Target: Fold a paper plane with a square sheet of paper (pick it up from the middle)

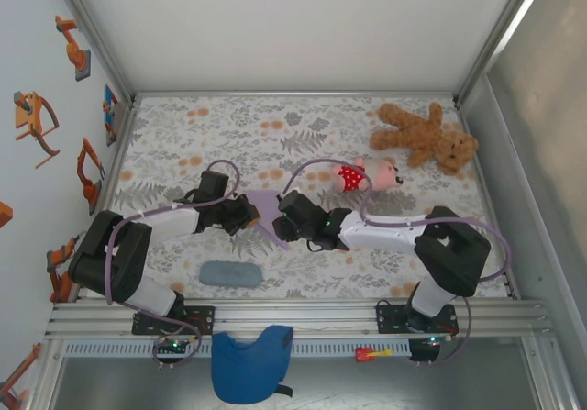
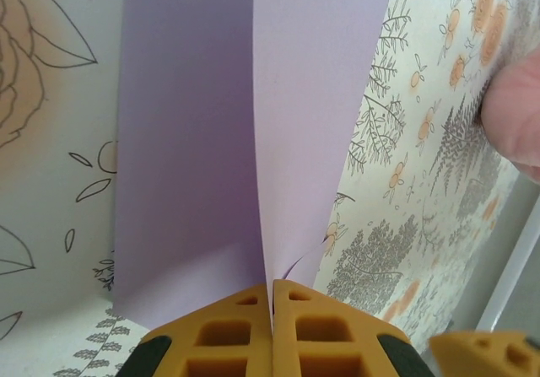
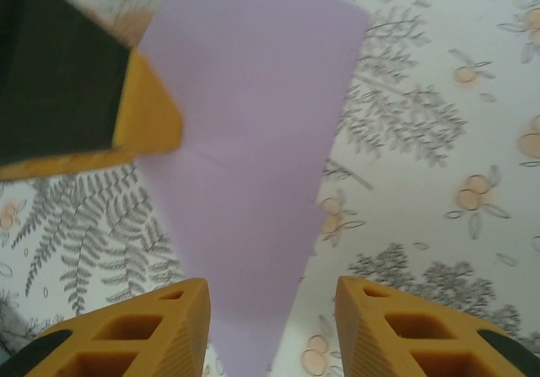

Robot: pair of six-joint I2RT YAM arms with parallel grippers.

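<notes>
Right now the left end effector [image 2: 272, 291] is pinching the creased pale lavender paper sheet [image 2: 194, 141] mid floral tabletop [image 1: 275, 126], while the right end effector [image 3: 272, 297] is hovering part-open, straddling its tapered end lengthwise.

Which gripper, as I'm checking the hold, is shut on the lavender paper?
The left gripper: its jaws pinch the paper; the right gripper stands open.

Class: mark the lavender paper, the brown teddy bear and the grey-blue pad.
lavender paper [image 3: 253, 132], right wrist view, flat middle
brown teddy bear [image 1: 415, 133], top external view, belly
grey-blue pad [image 1: 230, 273], top external view, centre
</notes>
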